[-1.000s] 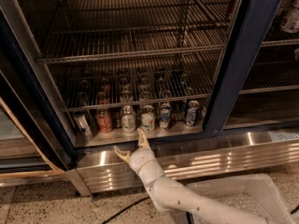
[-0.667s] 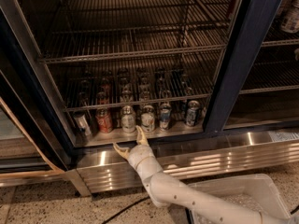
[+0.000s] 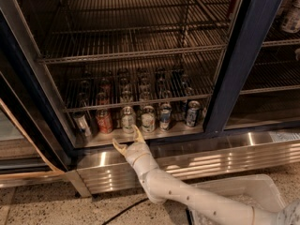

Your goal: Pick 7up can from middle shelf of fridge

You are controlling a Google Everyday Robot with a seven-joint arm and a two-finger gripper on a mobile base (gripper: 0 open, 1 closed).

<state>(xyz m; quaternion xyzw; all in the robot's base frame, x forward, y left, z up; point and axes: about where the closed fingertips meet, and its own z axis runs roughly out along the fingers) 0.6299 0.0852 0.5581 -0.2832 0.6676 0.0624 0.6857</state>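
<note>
The fridge (image 3: pixel 243 55) stands with its compartment open to view. A row of cans stands on the flat pale metal bottom shelf (image 3: pixel 183 128). The 7up can (image 3: pixel 128 118), pale with green print, stands upright between a red can (image 3: pixel 104 121) and another pale can (image 3: pixel 148 119). My gripper (image 3: pixel 129 140) is at the shelf's front edge, right in front of the 7up can and apart from it. Its fingers are spread open and hold nothing. The white arm (image 3: pixel 178 196) reaches up from the lower right.
Two blue-and-white cans (image 3: pixel 165 116) (image 3: pixel 192 114) stand further right, a tilted silver can (image 3: pixel 82 124) at the left. Dark wire racks (image 3: pixel 136 50) hang above. The ribbed steel base panel (image 3: pixel 211 158) lies below. A white bin (image 3: pixel 243 196) sits on the floor.
My gripper has moved slightly towards the shelf's front edge, still open. The cans have not moved.
</note>
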